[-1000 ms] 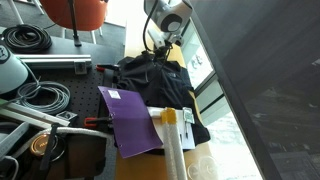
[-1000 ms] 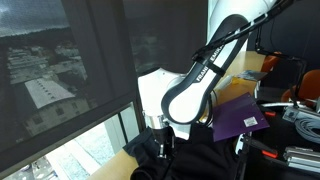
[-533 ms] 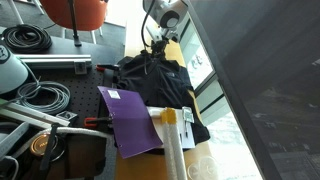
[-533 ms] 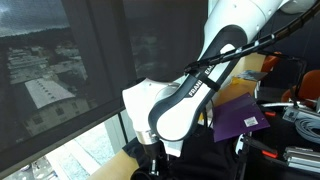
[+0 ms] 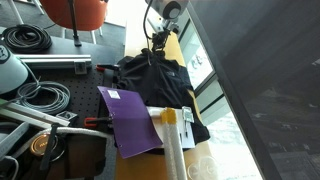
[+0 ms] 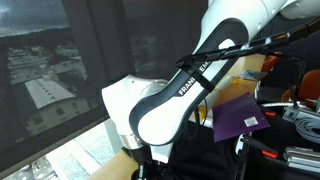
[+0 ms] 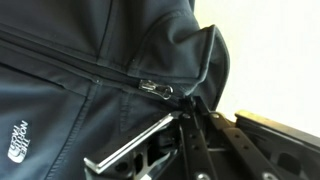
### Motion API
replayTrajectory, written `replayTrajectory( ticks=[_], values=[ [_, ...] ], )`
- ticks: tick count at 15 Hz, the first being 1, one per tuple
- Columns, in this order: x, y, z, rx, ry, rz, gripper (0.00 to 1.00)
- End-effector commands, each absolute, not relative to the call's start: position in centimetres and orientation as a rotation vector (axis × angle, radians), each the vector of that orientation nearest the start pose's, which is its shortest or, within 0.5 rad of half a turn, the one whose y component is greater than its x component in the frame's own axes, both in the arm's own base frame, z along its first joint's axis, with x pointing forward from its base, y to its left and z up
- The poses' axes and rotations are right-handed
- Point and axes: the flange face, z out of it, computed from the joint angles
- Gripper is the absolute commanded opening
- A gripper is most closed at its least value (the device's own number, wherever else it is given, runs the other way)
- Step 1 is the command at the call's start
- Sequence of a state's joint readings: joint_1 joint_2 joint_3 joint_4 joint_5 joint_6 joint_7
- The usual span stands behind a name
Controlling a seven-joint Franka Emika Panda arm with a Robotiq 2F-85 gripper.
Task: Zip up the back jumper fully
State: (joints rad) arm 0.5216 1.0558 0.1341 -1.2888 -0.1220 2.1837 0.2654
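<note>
Pinching jumper (image 7: 70,60) at collar edge beside zip pull (image 7: 155,87) — gripper (image 7: 187,108) tips pressed together on fabric; purple folder (image 5: 130,120) well apart.

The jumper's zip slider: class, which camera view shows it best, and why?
The wrist view: the zip slider shows close up, silver against the black jumper. In both exterior views the jumper is only a dark shape, partly behind the arm in exterior view 2, and the slider is too small to find.
</note>
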Motion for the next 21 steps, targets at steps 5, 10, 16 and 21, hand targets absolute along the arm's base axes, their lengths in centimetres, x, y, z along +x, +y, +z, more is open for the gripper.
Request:
replayTrajectory(
  ticks=[5, 10, 16, 21],
  values=[
    [58.6, 46.1, 8.6, -3.064, -0.649, 0.21, 0.02],
    [58.7, 47.6, 8.7, -3.051, -0.671, 0.185, 0.02],
    [58.7, 47.1, 8.9, -3.071, -0.678, 0.182, 0.02],
    [57.5, 46.5, 7.9, -3.085, -0.698, 0.213, 0.02]
  ],
)
